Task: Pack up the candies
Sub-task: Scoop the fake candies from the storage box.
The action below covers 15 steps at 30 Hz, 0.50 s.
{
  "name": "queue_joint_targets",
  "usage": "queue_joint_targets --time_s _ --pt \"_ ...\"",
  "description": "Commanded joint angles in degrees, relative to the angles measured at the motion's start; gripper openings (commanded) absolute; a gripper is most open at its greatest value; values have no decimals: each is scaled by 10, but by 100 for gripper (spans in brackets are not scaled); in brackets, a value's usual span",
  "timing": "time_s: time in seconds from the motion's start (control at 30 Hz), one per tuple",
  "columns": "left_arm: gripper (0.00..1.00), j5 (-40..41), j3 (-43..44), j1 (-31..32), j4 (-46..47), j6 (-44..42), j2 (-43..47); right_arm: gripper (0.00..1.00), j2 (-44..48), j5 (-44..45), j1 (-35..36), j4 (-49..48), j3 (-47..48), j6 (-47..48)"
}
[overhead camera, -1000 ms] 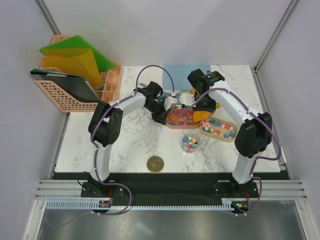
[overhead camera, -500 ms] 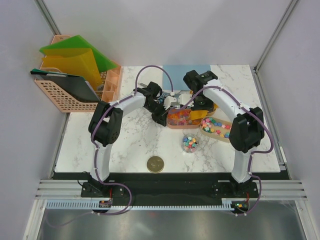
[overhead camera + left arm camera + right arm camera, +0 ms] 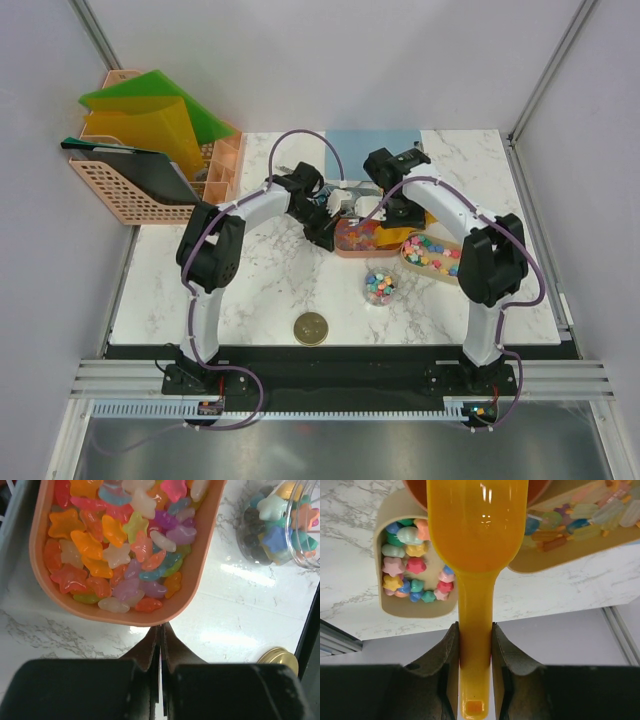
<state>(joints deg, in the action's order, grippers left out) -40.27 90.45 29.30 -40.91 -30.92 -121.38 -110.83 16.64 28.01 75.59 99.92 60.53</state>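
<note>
The candies are star-shaped sweets. Orange-red and pastel ones fill the pink tray (image 3: 197,587), which also shows in the top view (image 3: 345,250). Pastel ones lie in the tan tray (image 3: 387,520), also in the top view (image 3: 410,262). More fill the clear jar (image 3: 380,287), also in the left wrist view (image 3: 280,525). My left gripper (image 3: 160,627) is shut on the pink tray's near rim; it shows in the top view (image 3: 328,225). My right gripper (image 3: 475,635) is shut on the handle of the orange scoop (image 3: 477,525), whose bowl hangs over the trays.
The gold lid (image 3: 311,327) lies near the front edge, also in the left wrist view (image 3: 277,657). A peach basket (image 3: 150,185) with coloured folders stands at the back left. A blue mat (image 3: 355,145) lies at the back.
My right gripper has moved down a little with the scoop, over the trays. The left arm has stayed still.
</note>
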Motion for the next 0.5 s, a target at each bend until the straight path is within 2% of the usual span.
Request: queue_joint_targets --time_s 0.0,0.17,0.47 --pt "3 -56 5 1 44 24 13 0 -3 -28 3 50 -34 14" --pt "7 -44 -47 -1 99 37 40 0 4 -28 -10 31 -59 12" --pt "6 -57 -39 -1 100 59 27 0 -33 -10 -7 40 -15 -44"
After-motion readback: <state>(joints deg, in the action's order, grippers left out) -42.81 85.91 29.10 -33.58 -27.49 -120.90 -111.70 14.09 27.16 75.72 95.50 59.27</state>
